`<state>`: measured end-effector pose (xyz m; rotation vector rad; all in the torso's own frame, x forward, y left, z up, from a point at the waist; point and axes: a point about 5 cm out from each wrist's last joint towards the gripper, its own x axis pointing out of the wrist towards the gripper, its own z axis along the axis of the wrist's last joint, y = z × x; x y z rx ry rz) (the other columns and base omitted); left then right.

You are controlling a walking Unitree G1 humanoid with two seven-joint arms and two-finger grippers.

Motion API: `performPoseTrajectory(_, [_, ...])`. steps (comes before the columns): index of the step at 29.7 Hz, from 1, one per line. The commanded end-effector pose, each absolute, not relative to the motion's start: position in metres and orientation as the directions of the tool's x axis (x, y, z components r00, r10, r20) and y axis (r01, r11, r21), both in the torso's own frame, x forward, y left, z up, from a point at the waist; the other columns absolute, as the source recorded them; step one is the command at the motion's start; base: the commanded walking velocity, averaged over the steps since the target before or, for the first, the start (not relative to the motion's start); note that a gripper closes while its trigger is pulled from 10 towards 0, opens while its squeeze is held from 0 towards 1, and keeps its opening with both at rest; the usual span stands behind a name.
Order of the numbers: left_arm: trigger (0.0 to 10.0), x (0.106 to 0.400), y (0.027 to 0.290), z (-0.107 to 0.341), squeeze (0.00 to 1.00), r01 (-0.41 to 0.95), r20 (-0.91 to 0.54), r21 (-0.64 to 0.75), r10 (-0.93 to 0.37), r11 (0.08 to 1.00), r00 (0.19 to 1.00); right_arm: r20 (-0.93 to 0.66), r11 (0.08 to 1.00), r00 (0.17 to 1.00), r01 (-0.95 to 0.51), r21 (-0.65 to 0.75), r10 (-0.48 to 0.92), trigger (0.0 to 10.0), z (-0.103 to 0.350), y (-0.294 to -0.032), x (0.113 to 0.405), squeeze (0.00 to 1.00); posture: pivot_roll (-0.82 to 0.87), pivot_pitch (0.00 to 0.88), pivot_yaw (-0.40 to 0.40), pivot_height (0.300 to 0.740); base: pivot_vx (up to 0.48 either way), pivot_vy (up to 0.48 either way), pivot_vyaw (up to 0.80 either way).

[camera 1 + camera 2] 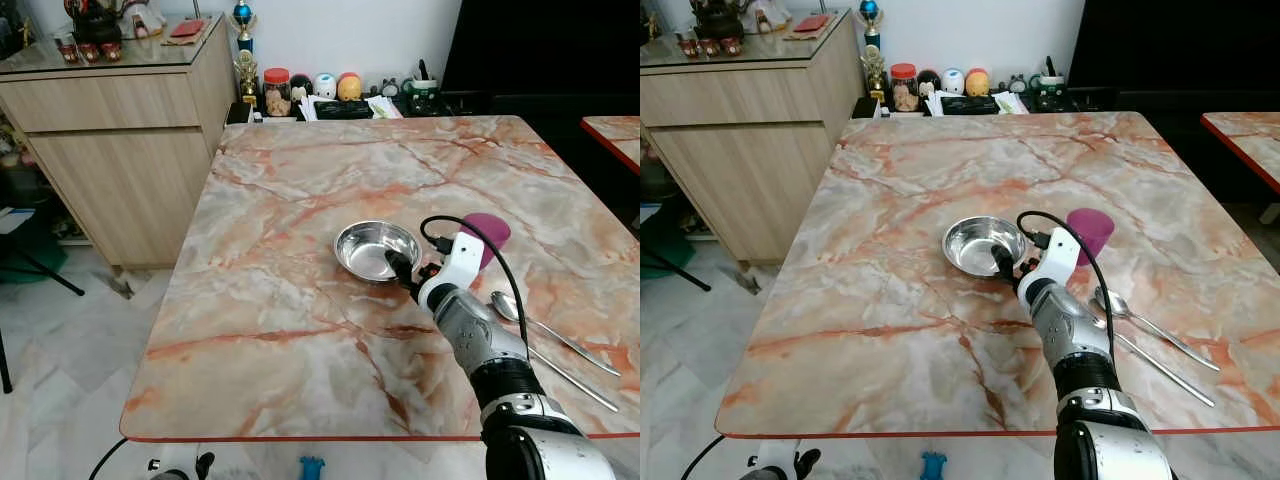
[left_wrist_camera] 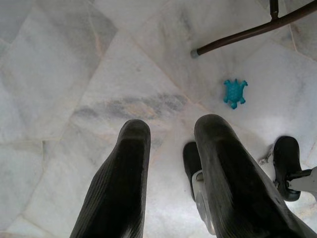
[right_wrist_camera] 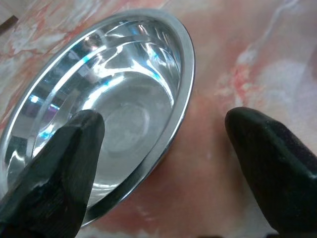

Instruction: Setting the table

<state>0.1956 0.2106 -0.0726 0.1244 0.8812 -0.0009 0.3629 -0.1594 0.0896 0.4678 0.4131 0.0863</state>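
A steel bowl (image 1: 377,248) stood right of centre in the head view, on the marble-patterned table (image 1: 270,300). The right gripper (image 3: 163,148) was at the bowl's near rim, fingers spread apart: in the right wrist view one finger (image 3: 54,168) lay over the bowl's inside and the other (image 3: 277,163) over the table outside the rim, neither seen to clamp it. Behind the right arm stood a purple cup (image 1: 1090,230), just right of the bowl. Two long metal utensils, one of them a spoon (image 1: 545,330), lay at lower right, near the table's edge. The left gripper (image 2: 171,163) hung over the pale marble floor (image 2: 74,74), fingers parted, holding nothing; a small teal turtle toy (image 2: 234,92) lay on the floor beyond it. At upper left stood a wooden sideboard (image 1: 120,130); jars and small objects (image 1: 320,92) lined the wall behind the table. No writing on them was legible.
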Motion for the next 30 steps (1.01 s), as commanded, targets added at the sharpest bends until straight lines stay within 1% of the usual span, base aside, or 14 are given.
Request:
performPoseTrajectory(1, [10.0, 0.1892, 0.2105, -0.0764, 0.00, 0.061, -0.789, 0.116, 0.055, 0.991, 0.612, -0.363, 0.882, 0.914, 0.014, 0.470, 0.179, 10.0, 0.0913, -0.1587, 0.3650, 0.00, -0.02, 0.000, -0.006, 0.740, 0.000, 0.000, 0.00])
performPoseTrajectory(3, [10.0, 0.1885, 0.2104, -0.0768, 0.00, 0.062, -0.790, 0.116, 0.055, 0.991, 0.611, -0.360, 0.884, 0.915, 0.011, 0.468, 0.180, 10.0, 0.0920, -0.1587, 0.3656, 0.00, -0.02, 0.000, -0.006, 0.740, 0.000, 0.000, 0.00])
performPoseTrajectory(4, [10.0, 0.1881, 0.2103, -0.0770, 0.00, 0.063, -0.791, 0.117, 0.054, 0.991, 0.610, -0.356, 0.882, 0.916, 0.006, 0.471, 0.184, 6.8, 0.0927, -0.1584, 0.3661, 0.00, -0.02, 0.000, -0.007, 0.740, 0.000, 0.000, 0.00])
performPoseTrajectory(5, [10.0, 0.1878, 0.2102, -0.0771, 0.00, 0.064, -0.791, 0.117, 0.054, 0.991, 0.609, -0.353, 0.881, 0.917, 0.003, 0.474, 0.187, 6.8, 0.0932, -0.1581, 0.3664, 0.00, -0.02, 0.000, -0.007, 0.740, 0.000, 0.000, 0.00])
performPoseTrajectory(6, [10.0, 0.1877, 0.2102, -0.0772, 0.00, 0.064, -0.791, 0.117, 0.054, 0.991, 0.609, -0.347, 0.879, 0.919, 0.000, 0.477, 0.188, 0.0, 0.0941, -0.1580, 0.3670, 0.00, -0.02, 0.000, -0.007, 0.740, 0.000, 0.000, 0.00])
performPoseTrajectory(12, [10.0, 0.1875, 0.2101, -0.0773, 0.00, 0.061, -0.791, 0.118, 0.056, 0.991, 0.609, -0.344, 0.882, 0.919, -0.007, 0.472, 0.191, 0.0, 0.0941, -0.1567, 0.3677, 0.00, -0.02, 0.000, -0.010, 0.740, 0.000, 0.000, 0.00])
performPoseTrajectory(13, [10.0, 0.1875, 0.2102, -0.0773, 0.00, 0.062, -0.792, 0.118, 0.056, 0.991, 0.608, -0.349, 0.884, 0.919, -0.002, 0.467, 0.186, 10.0, 0.0930, -0.1568, 0.3673, 0.00, -0.02, 0.000, -0.009, 0.740, 0.000, 0.000, 0.00])
performPoseTrajectory(25, [10.0, 0.1899, 0.2087, -0.0764, 0.00, 0.072, -0.790, 0.111, 0.044, 0.991, 0.611, -0.357, 0.882, 0.917, 0.013, 0.470, 0.177, 10.0, 0.0893, -0.1590, 0.3655, 0.00, -0.02, 0.000, -0.012, 0.740, 0.000, 0.000, 0.00])
performPoseTrajectory(26, [10.0, 0.1899, 0.2080, -0.0765, 0.00, 0.073, -0.790, 0.111, 0.043, 0.991, 0.612, -0.357, 0.883, 0.918, 0.014, 0.469, 0.175, 7.8, 0.0891, -0.1592, 0.3654, 0.00, -0.02, 0.000, -0.012, 0.740, 0.000, 0.000, 0.00])
performPoseTrajectory(27, [10.0, 0.1899, 0.2069, -0.0767, 0.00, 0.074, -0.789, 0.110, 0.042, 0.991, 0.612, -0.356, 0.884, 0.918, 0.015, 0.468, 0.173, 1.3, 0.0891, -0.1593, 0.3654, 0.00, -0.02, 0.000, -0.013, 0.740, 0.000, 0.000, 0.00])
performPoseTrajectory(28, [10.0, 0.1898, 0.2060, -0.0769, 0.00, 0.074, -0.789, 0.109, 0.041, 0.991, 0.613, -0.353, 0.884, 0.919, 0.010, 0.467, 0.177, 0.0, 0.0893, -0.1586, 0.3652, 0.00, -0.02, 0.000, -0.013, 0.740, 0.000, 0.000, 0.00])
performPoseTrajectory(30, [10.0, 0.1896, 0.2048, -0.0771, 0.00, 0.074, -0.789, 0.106, 0.039, 0.992, 0.613, -0.349, 0.884, 0.919, 0.001, 0.467, 0.183, 0.0, 0.0893, -0.1571, 0.3649, 0.00, -0.02, 0.000, -0.014, 0.740, 0.000, 0.000, 0.00])
